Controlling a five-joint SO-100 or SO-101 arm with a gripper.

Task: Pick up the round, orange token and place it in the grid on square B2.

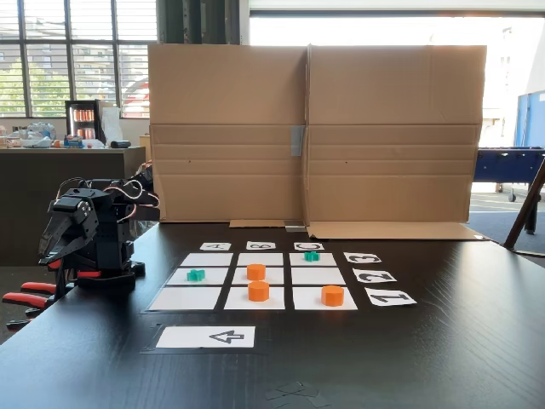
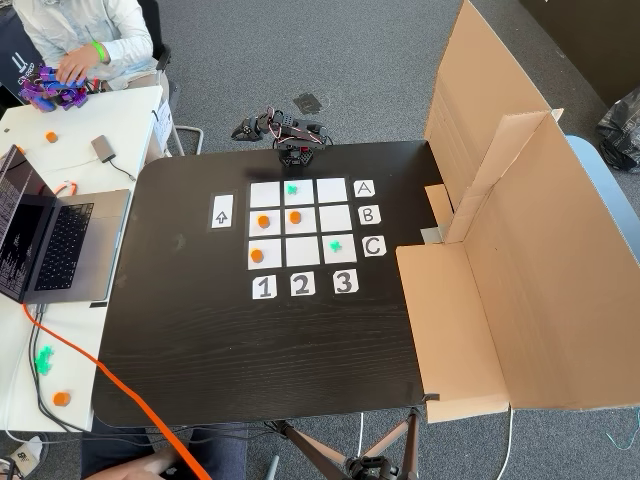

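In a fixed view from table level I see my arm (image 1: 89, 234) folded at the table's left edge, about nine o'clock from the grid (image 1: 197, 298), with the gripper (image 1: 53, 245) pointing down; I cannot tell whether its fingers are parted or closed. The token (image 1: 255, 272) sits on B2 (image 1: 271, 276), left of the cell's middle. A second orange puck (image 1: 258, 290) rests at six o'clock from it in the near row's middle cell, and a third (image 1: 332, 295) in the near right cell. One green cross (image 1: 196, 275) lies in the middle row's left cell, another (image 1: 312, 256) in the far right cell. Number cards (image 1: 375, 276) run down the right side, letter cards (image 1: 261, 245) along the far edge, and an arrow card (image 1: 206, 337) lies nearest the camera. A cardboard screen (image 1: 315, 128) stands behind. In another fixed view from above, the arm (image 2: 292, 150) sits at twelve o'clock from the grid (image 2: 335, 218), its fingers too small to judge. The token (image 2: 295, 216) is on B2 (image 2: 304, 222); the other pucks (image 2: 263, 221) (image 2: 257, 256) lie at nine and roughly eight o'clock from it. A laptop (image 2: 45, 240) sits on a side table at left, and a person's hand (image 2: 72, 68) rests at upper left.
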